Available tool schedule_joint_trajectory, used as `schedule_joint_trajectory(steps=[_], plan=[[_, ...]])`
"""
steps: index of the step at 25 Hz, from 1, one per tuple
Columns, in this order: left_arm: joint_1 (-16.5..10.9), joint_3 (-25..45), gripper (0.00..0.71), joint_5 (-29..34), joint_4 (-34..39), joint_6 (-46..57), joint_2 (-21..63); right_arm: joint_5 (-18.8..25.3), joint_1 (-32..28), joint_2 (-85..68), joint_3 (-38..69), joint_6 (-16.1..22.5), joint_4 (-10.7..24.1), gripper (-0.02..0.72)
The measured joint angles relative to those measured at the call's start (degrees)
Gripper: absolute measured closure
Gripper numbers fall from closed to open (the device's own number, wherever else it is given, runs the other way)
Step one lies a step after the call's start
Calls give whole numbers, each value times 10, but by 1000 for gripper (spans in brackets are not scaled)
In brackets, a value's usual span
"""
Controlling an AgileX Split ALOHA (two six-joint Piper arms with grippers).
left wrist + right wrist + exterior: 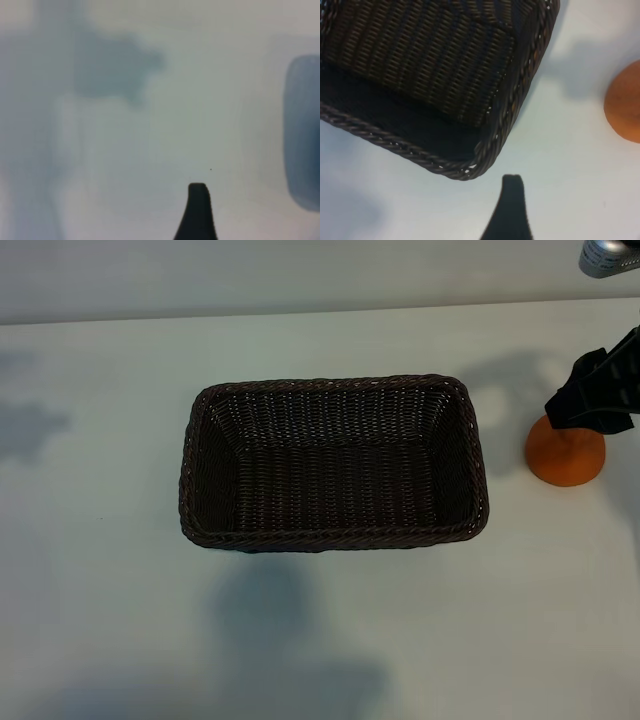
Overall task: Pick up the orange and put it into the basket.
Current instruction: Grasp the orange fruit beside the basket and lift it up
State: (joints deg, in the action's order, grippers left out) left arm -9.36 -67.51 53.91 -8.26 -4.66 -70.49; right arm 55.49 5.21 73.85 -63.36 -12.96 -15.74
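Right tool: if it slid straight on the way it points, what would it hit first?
Likely the right tool meets bare table by the basket corner, the orange off to one side; depth unclear.

One orange (566, 458) sits on the one white table (100, 570). There is one wicker basket (470, 460), and no fruit lies inside it.

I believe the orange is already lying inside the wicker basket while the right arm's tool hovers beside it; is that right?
Not quite: the orange is on the table outside the wicker basket, off its right end. The basket holds nothing, as the exterior view shows. The right arm's tool is indeed there, just above the orange.
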Motion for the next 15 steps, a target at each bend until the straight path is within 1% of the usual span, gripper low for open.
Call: schedule_joint_trajectory(steps=[4,7,12,15], plan=[[0,0,116,18,-3,-10,27,0,0,0,0,0,0,110],[0,0,116,25,-3,-10,68,0,0,0,0,-1,0,110],[0,0,117,43,14,-10,166,0,0,0,0,-1,0,110],[0,0,117,55,24,-10,241,0,0,0,0,-2,0,110]])
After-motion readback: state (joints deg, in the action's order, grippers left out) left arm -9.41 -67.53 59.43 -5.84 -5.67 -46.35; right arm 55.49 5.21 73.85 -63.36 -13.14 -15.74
